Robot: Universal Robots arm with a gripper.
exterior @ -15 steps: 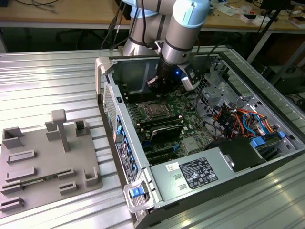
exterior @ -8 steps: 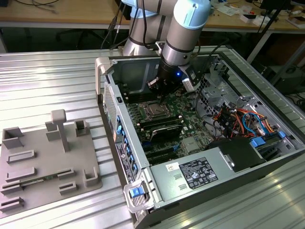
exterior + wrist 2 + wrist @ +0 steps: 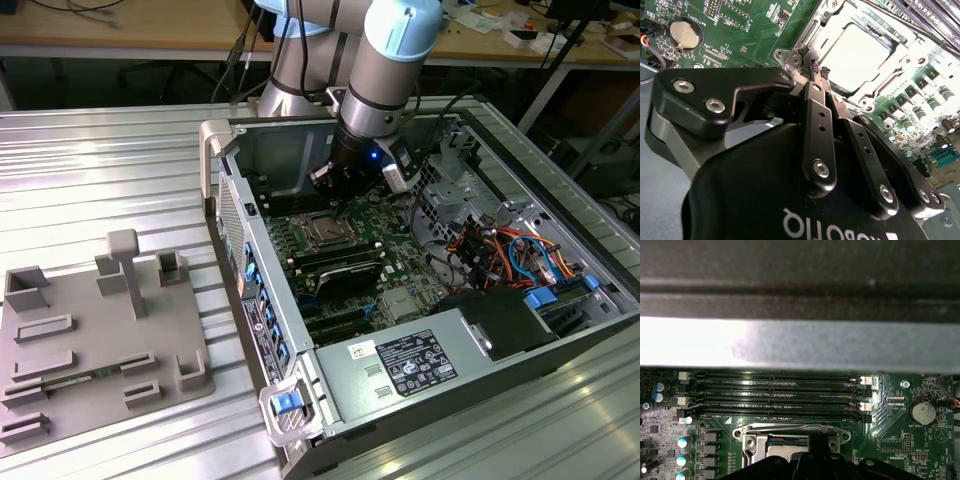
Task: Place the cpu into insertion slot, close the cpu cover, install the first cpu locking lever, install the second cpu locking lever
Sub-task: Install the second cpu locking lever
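The cpu (image 3: pixel 860 47) lies flat in the socket on the green motherboard (image 3: pixel 740 25), its pale metal top showing through the window of the cpu cover (image 3: pixel 892 67), which is down over it. A thin metal locking lever (image 3: pixel 806 36) runs along one edge of the socket. My gripper (image 3: pixel 816 70) is shut, fingertips pressed together with nothing visible between them, right at the socket's corner by that lever. In the exterior view the gripper (image 3: pixel 333 192) hangs just behind the socket (image 3: pixel 325 232). The first wrist view shows the cover (image 3: pixel 790 430) beyond the gripper (image 3: pixel 816 447).
The open computer case (image 3: pixel 225 180) walls the board in on all sides. Memory slots (image 3: pixel 780 395) run beside the socket, and a coin battery (image 3: pixel 923 412) sits nearby. Cables (image 3: pixel 500 250) and a power supply (image 3: pixel 410 365) fill the case's other end. A grey fixture plate (image 3: pixel 100 340) lies at the exterior view's left.
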